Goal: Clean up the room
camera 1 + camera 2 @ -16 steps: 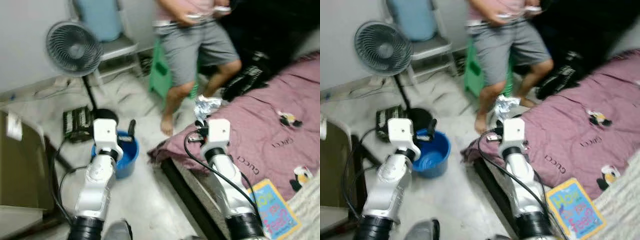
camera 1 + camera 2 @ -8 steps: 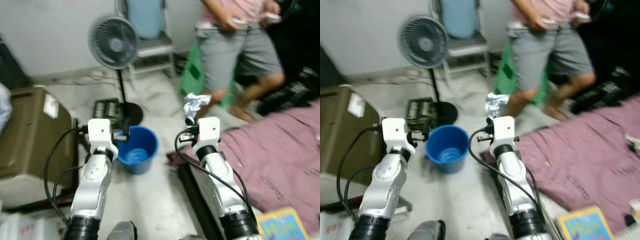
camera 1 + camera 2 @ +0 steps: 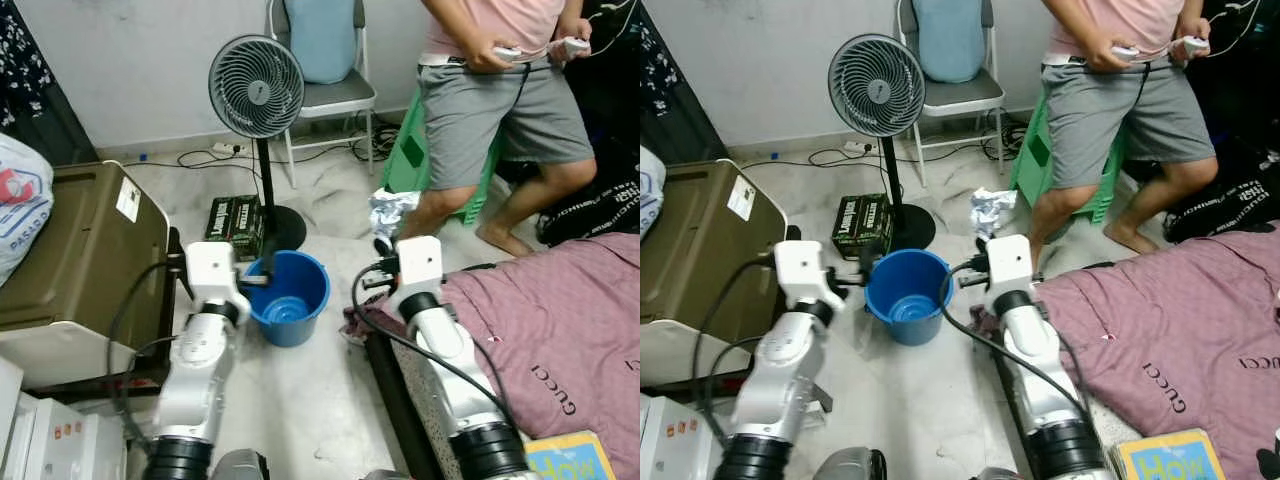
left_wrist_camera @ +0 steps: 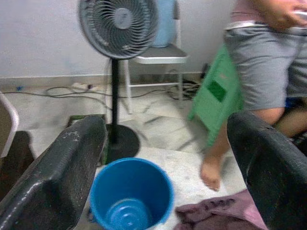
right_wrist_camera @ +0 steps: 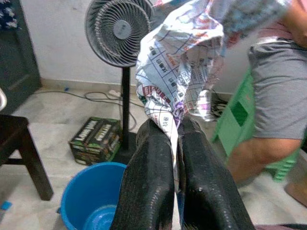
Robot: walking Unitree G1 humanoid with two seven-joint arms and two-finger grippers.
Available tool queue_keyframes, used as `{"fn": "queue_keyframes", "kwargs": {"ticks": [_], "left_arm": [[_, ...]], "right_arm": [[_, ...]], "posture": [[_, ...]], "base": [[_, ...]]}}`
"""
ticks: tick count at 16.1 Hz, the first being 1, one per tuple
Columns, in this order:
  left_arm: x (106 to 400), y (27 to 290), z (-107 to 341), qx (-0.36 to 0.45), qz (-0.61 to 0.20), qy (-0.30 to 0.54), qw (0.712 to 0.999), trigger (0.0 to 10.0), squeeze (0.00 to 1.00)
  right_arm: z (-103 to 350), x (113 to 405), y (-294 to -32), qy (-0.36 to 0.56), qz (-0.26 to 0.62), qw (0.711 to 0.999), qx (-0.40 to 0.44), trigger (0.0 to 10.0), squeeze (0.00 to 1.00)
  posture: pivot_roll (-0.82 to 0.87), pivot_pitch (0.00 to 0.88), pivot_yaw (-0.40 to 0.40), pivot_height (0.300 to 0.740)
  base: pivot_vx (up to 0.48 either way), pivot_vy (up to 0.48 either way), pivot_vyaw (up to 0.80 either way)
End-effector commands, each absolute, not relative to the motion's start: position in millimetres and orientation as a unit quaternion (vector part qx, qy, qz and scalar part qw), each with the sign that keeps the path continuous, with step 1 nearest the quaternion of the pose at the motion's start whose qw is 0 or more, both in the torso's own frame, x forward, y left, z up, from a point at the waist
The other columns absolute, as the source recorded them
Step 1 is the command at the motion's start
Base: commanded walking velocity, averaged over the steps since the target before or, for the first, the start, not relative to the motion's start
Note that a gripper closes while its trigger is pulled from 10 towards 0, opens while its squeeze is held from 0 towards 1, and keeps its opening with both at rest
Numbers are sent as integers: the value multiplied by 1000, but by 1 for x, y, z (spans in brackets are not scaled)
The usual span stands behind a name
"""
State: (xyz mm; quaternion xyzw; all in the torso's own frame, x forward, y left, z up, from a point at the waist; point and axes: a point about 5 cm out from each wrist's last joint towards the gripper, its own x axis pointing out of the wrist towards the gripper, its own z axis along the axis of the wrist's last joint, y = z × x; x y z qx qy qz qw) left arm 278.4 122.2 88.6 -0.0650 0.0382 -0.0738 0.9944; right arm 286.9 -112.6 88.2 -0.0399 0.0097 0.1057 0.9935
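Note:
My right gripper (image 3: 382,243) is shut on a crumpled, printed paper wrapper (image 3: 392,208), held up above the floor just right of a blue bucket (image 3: 290,295). In the right wrist view the wrapper (image 5: 182,62) bunches above the closed fingertips (image 5: 158,139), and the bucket (image 5: 91,201) sits low beyond them. My left gripper (image 4: 165,122) is open with nothing in it, level with the bucket's left rim. The bucket (image 4: 129,196) stands upright on the floor and looks empty.
A standing fan (image 3: 257,85) and a dark carton (image 3: 235,215) are just behind the bucket, with a chair (image 3: 330,95) farther back. A person (image 3: 495,100) stands by a green stool (image 3: 410,160). A purple-sheeted bed (image 3: 560,320) lies right, a brown box (image 3: 70,250) left.
The camera has swung left, so the bed has slid right and the brown box has come further into view. The bucket now sits between my arms. The right gripper still holds the wrapper.

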Motion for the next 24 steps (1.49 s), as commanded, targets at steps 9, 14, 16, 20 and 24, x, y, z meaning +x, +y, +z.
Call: {"fn": "queue_keyframes", "kwargs": {"ticks": [9,14,16,20,24], "left_arm": [[278,134,92,-63,-61,31,996,10000,0],[277,132,91,-64,-63,34,995,10000,0],[278,132,92,-64,-65,34,995,10000,0],[278,132,92,-64,-65,33,995,10000,0],[278,131,92,-64,-66,33,995,10000,0]], "right_arm": [[91,286,-108,1,115,993,-35,10000,0],[90,287,-108,6,111,993,-27,10000,0],[90,287,-108,7,112,993,-25,10000,0],[90,287,-107,7,114,993,-24,10000,0],[90,287,-106,7,117,993,-25,10000,0]], "posture": [[-52,40,-26,740],[-54,42,-24,740],[-54,41,-24,740],[-53,41,-25,740],[-52,40,-25,740]], "base": [[0,0,662],[0,0,194],[0,0,0],[266,0,0],[275,0,0]]}}
